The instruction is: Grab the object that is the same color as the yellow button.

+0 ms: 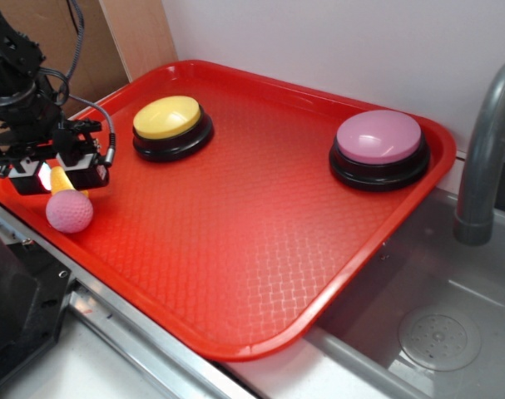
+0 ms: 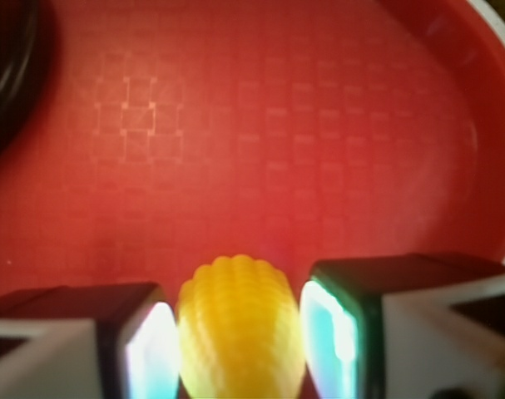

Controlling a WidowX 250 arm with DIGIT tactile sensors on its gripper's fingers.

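The small yellow-orange egg-shaped textured object [image 2: 240, 328] sits between my two pads, which touch it on both sides. In the exterior view the object [image 1: 59, 179] shows between the fingers at the tray's left edge, just above the pink ball. My gripper [image 1: 57, 174] is shut on it; it also shows in the wrist view [image 2: 240, 345]. The yellow button [image 1: 167, 118], a domed yellow cap on a black base, stands at the tray's back left, to the right of the gripper. A black curved edge [image 2: 2, 83] shows at the wrist view's upper left.
A pink dimpled ball [image 1: 69, 211] lies right in front of the gripper. A pink-purple button [image 1: 378, 137] stands at the back right of the red tray [image 1: 235, 274]. A grey faucet [image 1: 485, 141] and a sink [image 1: 435, 332] are to the right.
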